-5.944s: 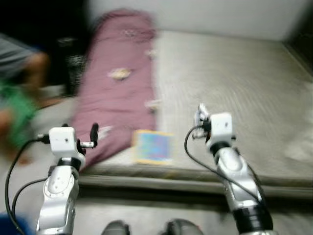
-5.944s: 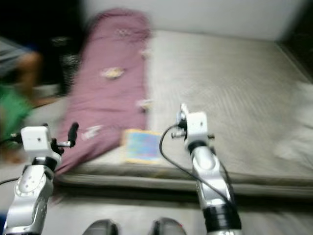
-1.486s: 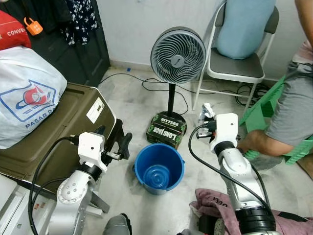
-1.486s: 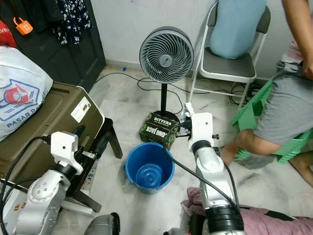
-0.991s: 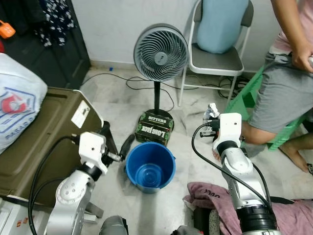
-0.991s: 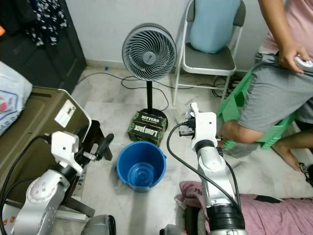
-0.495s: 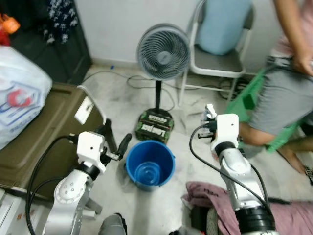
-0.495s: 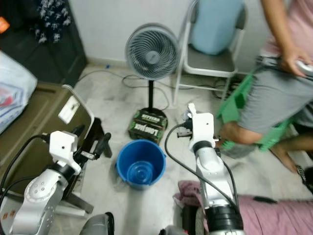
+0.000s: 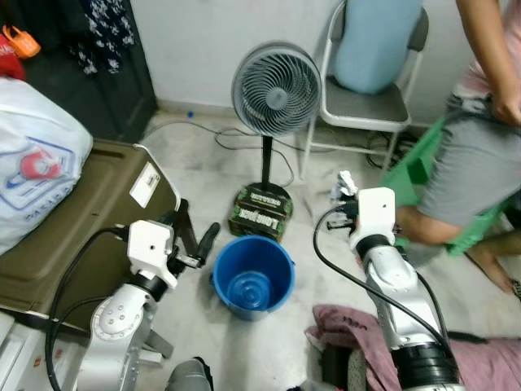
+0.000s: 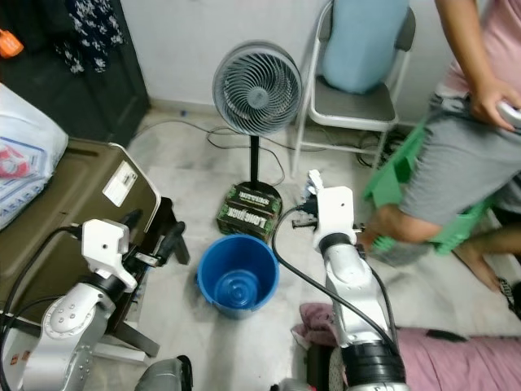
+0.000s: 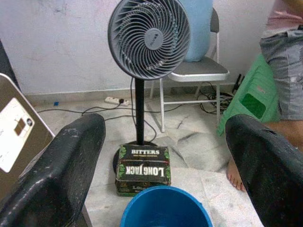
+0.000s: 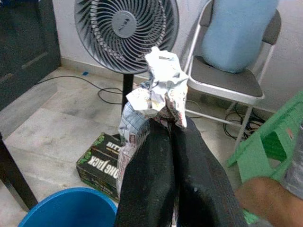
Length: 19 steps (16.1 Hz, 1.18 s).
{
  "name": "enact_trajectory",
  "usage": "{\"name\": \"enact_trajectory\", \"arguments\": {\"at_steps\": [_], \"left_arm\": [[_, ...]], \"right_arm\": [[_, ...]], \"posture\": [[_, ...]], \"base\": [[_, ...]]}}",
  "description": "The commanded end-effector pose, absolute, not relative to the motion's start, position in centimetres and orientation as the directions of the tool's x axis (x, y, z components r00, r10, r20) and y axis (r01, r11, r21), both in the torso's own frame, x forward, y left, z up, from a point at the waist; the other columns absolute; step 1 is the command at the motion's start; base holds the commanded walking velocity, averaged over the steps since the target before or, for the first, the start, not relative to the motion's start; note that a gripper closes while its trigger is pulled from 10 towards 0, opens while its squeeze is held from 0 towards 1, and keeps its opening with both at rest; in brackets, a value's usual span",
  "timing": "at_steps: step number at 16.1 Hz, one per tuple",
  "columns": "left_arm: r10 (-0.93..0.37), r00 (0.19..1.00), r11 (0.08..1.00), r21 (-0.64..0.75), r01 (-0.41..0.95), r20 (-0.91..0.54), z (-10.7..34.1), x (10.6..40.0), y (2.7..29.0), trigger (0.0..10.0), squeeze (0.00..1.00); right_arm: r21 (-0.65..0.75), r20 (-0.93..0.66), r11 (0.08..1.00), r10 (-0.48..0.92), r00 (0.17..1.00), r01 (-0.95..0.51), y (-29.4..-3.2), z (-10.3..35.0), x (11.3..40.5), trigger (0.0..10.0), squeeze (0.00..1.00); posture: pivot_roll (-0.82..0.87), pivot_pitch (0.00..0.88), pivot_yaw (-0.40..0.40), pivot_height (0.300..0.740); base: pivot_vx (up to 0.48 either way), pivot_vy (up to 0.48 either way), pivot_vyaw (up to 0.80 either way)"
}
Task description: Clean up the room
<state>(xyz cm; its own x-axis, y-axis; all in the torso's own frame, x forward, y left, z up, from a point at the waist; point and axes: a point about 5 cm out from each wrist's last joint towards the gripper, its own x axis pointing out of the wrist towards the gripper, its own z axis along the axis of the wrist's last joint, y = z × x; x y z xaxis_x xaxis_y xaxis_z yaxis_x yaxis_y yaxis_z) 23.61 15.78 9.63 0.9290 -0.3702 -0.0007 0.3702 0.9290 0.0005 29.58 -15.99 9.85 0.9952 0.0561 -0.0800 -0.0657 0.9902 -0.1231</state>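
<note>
The right gripper [image 12: 168, 127] had its fingers [image 12: 147, 175] pressed together on a crumpled wrapper [image 12: 158, 87], which stuck up past the fingertips. It hung to the right of the blue bucket [image 9: 253, 275] and a little beyond it, above the floor [image 9: 203, 155]. The left gripper [image 11: 163, 161] hovered just left of the bucket with its fingers [image 11: 61, 170] spread wide and nothing between them. Behind the bucket a dark box [image 9: 260, 212] sat at the foot of a standing fan [image 9: 275, 88]. A folding chair [image 9: 366, 102] stood against the wall, and a person [image 9: 480, 130] sat on a green stool [image 9: 411, 167] to the right. A pink cloth [image 9: 350, 330] lay on the edge of a mattress near the robot.
</note>
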Motion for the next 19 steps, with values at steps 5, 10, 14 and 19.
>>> {"name": "enact_trajectory", "arguments": {"at_steps": [5, 10, 14, 19], "left_arm": [[-0.384, 0.923, 0.923, 0.003, 0.384, -0.01, 9.62, 23.45, 15.72, 10.0, 0.0], [-0.386, 0.922, 0.922, 0.004, 0.386, -0.01, 9.64, 23.39, 15.67, 10.0, 0.0], [-0.385, 0.923, 0.923, 0.002, 0.385, -0.013, 9.6, 23.39, 15.63, 10.0, 0.0], [-0.372, 0.928, 0.928, 0.011, 0.373, -0.023, 9.49, 23.45, 15.65, 10.0, 0.0]], "right_arm": [[-0.112, -0.055, 0.991, 0.068, 0.996, -0.074, -15.84, 10.35, 29.71, 10.0, 0.0], [-0.103, -0.056, 0.992, 0.066, 0.996, -0.072, -15.86, 10.34, 29.67, 10.0, 0.0], [-0.117, -0.05, 0.99, 0.077, 0.996, -0.083, -15.81, 10.43, 29.65, 10.0, 0.0], [-0.121, -0.047, 0.988, 0.091, 0.995, -0.096, -15.59, 10.46, 29.63, 10.0, 0.0]], "posture": [[0.03, 0.099, -0.039, 0.74], [0.02, 0.103, -0.038, 0.74], [0.02, 0.106, -0.039, 0.74], [0.03, 0.109, -0.04, 0.74]], "base": [[0.252, 0.0, 0.14], [0.112, 0.0, 0.0], [0.28, 0.0, 0.0], [0.0, 0.0, 0.8]]}}
